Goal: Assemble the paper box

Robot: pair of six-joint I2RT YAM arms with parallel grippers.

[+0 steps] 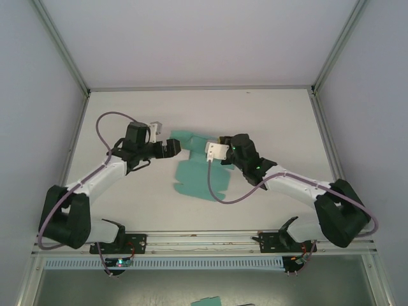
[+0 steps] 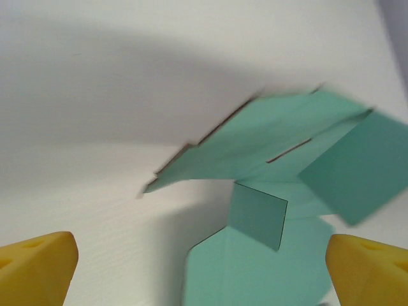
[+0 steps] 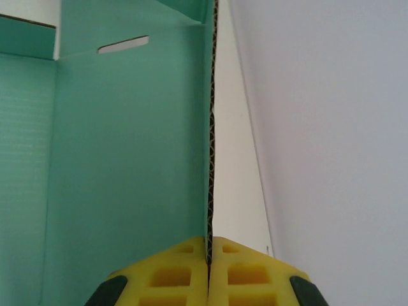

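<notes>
Teal fluted-card paper box (image 3: pixel 127 159), slotted, pinched edgewise by right claw (image 3: pixel 208 247).

Teal paper box (image 1: pixel 194 172), partly folded flaps

The paper box (image 2: pixel 274 134) is blurred at its right flap in the left wrist view; the lower edge crops it.

The paper box (image 1: pixel 196 173) lies on the middle of the table (image 1: pixel 191 111), between the two arms. The left gripper (image 1: pixel 173 148) sits just beside its far left corner — the sheet lies ahead of the spread fingers (image 2: pixel 38 268), some flaps raised. The right gripper (image 1: pixel 210 150) is at the far right edge (an upright panel stands between its pads (image 3: pixel 172 274)). A scrap of card (image 1: pixel 207 301) lies on the near side of the arm bases.
</notes>
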